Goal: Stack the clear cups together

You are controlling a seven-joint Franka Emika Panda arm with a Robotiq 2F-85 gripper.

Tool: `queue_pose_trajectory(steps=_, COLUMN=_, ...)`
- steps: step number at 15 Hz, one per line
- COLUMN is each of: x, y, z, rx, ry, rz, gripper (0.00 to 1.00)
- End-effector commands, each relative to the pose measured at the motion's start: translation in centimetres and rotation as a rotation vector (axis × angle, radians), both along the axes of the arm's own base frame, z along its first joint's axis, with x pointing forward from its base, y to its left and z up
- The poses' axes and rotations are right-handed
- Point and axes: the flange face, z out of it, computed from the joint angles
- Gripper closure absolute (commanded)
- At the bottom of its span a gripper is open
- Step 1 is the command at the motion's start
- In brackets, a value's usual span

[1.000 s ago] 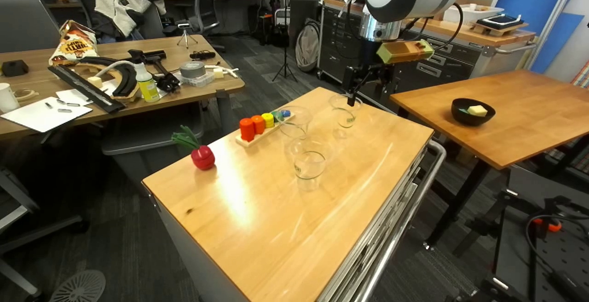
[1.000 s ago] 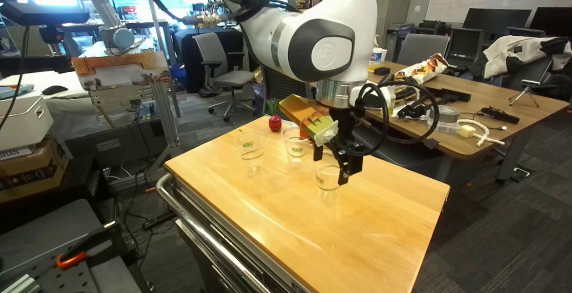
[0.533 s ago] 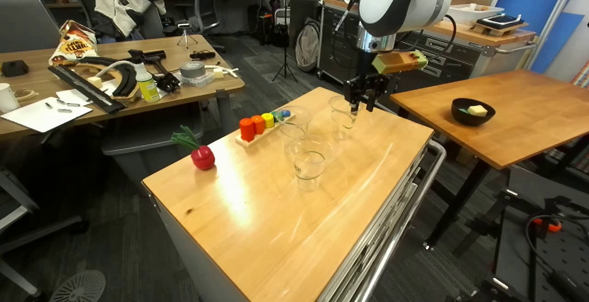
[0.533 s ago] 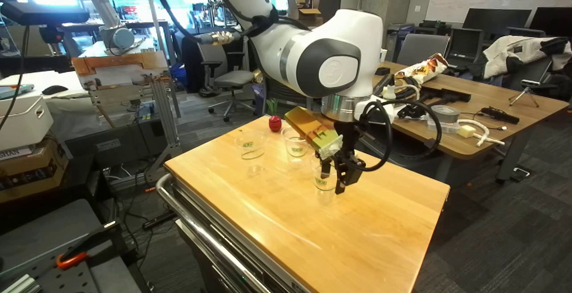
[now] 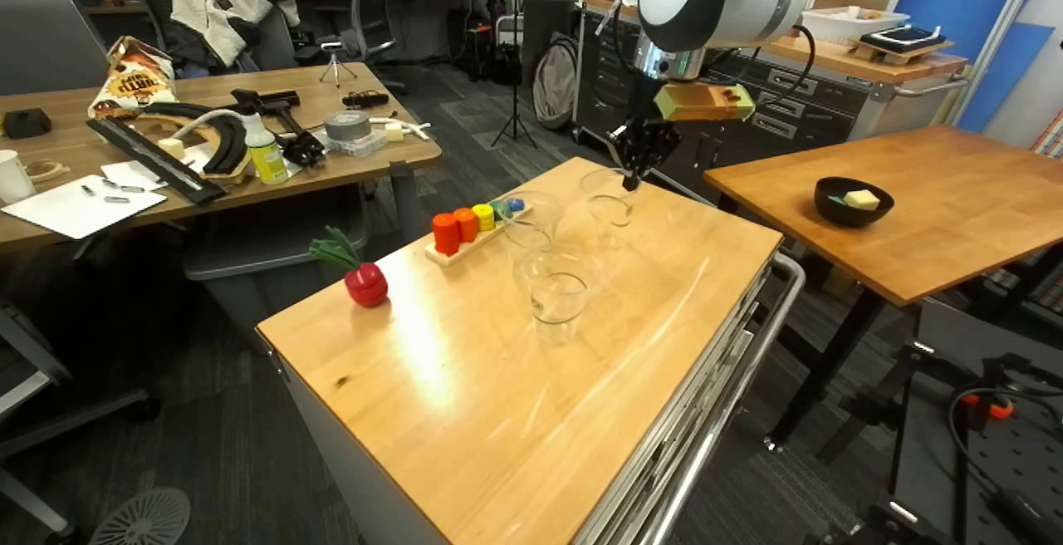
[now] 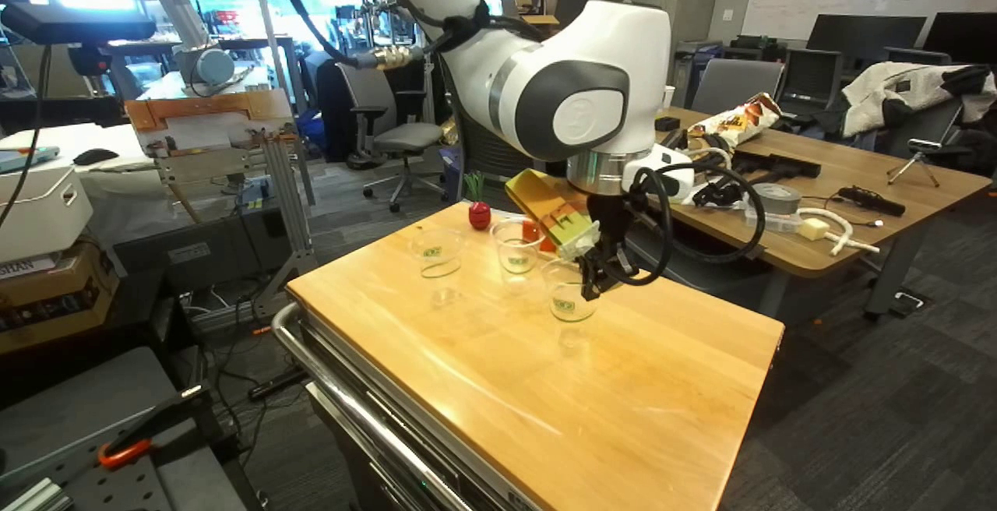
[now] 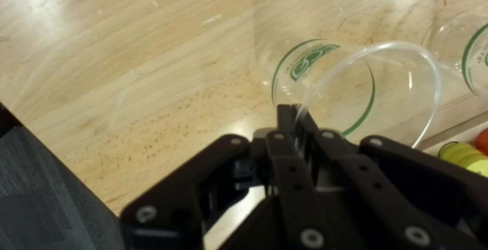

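Three clear cups stand upright on the wooden cart top in both exterior views. My gripper (image 6: 595,291) is shut on the side wall of the cup (image 6: 565,306) farthest from the red toy; in the wrist view this cup (image 7: 314,60) has its rim running between the fingertips of the gripper (image 7: 292,109). Whether its base touches the wood I cannot tell. A middle cup (image 6: 516,260) stands near it, beside the block toy. Over by the handle side is another cup (image 6: 438,264). Part of the middle cup (image 7: 474,55) shows at the wrist view's right edge.
A multicoloured block toy (image 5: 465,228) lies along the cart's far edge, close to the middle cup. A red toy with green leaves (image 5: 366,284) sits near the corner. A metal handle bar (image 5: 747,400) runs along the cart's side. Another table holds a black bowl (image 5: 851,217).
My gripper came down over the cup's rim and its jaws went from wide apart to shut on it. Since then, gripper and cup have risen slightly and shifted a little.
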Motion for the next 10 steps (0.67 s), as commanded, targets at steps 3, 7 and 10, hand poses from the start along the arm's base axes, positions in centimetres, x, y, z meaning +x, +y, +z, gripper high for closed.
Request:
queue_pose_trajectory(steps=3, x=0.3, y=0.7, z=0.8, rx=0.022, ry=-0.020, rz=-0.027, gripper=0.98)
queue_pose_trajectory(steps=7, x=0.1, y=1.2, z=4.0, rx=0.049, ry=-0.022, rz=-0.067, gripper=0.98)
queue_pose_trajectory(steps=10, x=0.3, y=3.0, z=8.6, rx=0.127, ry=-0.068, rz=-0.054, gripper=0.99)
